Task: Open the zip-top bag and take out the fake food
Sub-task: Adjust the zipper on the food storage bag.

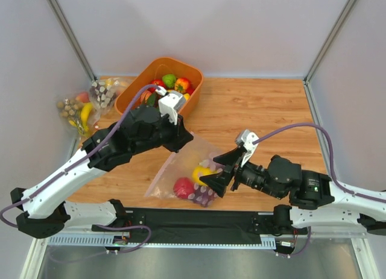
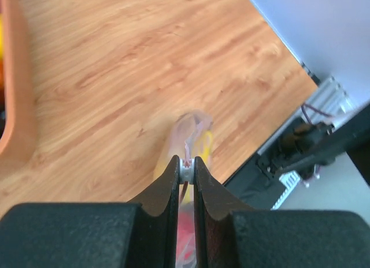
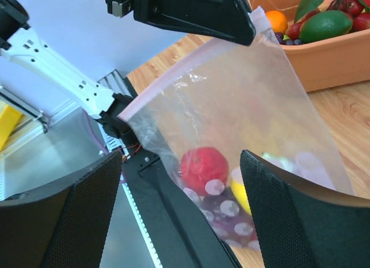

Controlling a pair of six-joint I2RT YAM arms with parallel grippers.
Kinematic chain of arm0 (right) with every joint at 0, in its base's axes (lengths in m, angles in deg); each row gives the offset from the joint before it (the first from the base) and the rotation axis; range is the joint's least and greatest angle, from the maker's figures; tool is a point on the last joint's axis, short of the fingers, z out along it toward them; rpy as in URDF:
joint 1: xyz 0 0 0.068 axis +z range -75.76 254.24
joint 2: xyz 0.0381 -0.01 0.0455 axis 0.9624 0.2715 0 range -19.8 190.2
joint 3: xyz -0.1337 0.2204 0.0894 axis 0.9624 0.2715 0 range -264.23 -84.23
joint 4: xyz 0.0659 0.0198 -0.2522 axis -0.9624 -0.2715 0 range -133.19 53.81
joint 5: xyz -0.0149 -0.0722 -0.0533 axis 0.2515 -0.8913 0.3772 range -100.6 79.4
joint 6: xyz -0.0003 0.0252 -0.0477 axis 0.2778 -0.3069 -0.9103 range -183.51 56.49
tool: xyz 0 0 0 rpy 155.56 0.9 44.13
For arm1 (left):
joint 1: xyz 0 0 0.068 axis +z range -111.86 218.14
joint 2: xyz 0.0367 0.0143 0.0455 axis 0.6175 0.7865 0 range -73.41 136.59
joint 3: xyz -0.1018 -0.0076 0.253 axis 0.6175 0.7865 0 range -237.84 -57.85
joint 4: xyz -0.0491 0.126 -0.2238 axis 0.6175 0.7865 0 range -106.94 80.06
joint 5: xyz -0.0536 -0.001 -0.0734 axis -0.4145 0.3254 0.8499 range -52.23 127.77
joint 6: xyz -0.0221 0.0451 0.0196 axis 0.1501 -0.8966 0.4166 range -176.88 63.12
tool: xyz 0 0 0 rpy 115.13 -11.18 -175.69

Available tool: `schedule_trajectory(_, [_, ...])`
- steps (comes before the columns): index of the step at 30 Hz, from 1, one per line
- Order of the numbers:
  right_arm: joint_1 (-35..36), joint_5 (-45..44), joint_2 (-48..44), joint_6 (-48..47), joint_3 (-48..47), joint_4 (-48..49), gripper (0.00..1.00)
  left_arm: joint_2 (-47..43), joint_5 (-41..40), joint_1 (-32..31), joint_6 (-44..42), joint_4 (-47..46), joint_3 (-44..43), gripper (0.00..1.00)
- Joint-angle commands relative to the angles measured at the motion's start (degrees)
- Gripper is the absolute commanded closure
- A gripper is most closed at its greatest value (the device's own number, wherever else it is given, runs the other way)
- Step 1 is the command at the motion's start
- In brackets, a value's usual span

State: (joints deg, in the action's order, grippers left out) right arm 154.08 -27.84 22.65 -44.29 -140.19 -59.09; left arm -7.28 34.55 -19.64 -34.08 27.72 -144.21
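Observation:
The clear zip-top bag (image 1: 178,163) hangs tilted from its top corner, its bottom in the air above the wooden table. My left gripper (image 1: 180,146) is shut on the white zip slider (image 2: 186,168) at the bag's mouth; the bag (image 2: 194,134) trails below the jaws. Inside lie the fake food: a red apple (image 1: 183,187), a yellow fruit (image 1: 202,172) and a purple piece (image 1: 204,197). My right gripper (image 1: 217,173) is open beside the bag's lower right. In the right wrist view the apple (image 3: 203,164) shows through the bag (image 3: 231,94) between its wide-open fingers (image 3: 98,210).
An orange basket (image 1: 134,89) with more plastic fruit stands at the back, just behind my left wrist. Clear bags with a banana and nuts (image 1: 77,110) lie by the left wall. The table's front edge and black rail (image 1: 199,222) are right below the bag.

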Motion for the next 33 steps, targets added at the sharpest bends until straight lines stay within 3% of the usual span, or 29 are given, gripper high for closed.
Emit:
schedule_trajectory(1, [4.44,-11.84,5.08,-1.03,-3.79,1.63,0.15,-5.73,-12.06,-0.23,12.24,-6.76,3.91,1.0])
schedule_trajectory(5, [7.88,-21.95,12.63,0.28,-8.62,0.57,0.18,-8.82,-17.68,-2.16,18.05,-11.0,9.8,1.0])
schedule_trajectory(14, [7.97,-23.64,22.4,1.96,-14.26,3.65,0.22,-4.17,-26.39,-7.78,18.77,-8.02,3.49,1.0])
schedule_trajectory(23, [8.06,-25.55,22.31,4.07,-16.81,0.23,0.24,-2.06,-30.26,-9.72,17.01,-8.54,1.64,1.0])
schedule_trajectory(26, [7.97,-27.93,23.02,6.87,-16.9,-2.94,0.28,-1.36,-35.59,-11.91,15.78,-9.33,0.94,1.0])
schedule_trajectory(33, [8.06,-28.65,22.05,8.11,-15.67,-3.91,0.3,1.81,-36.5,-14.11,13.67,-7.06,-1.87,1.0])
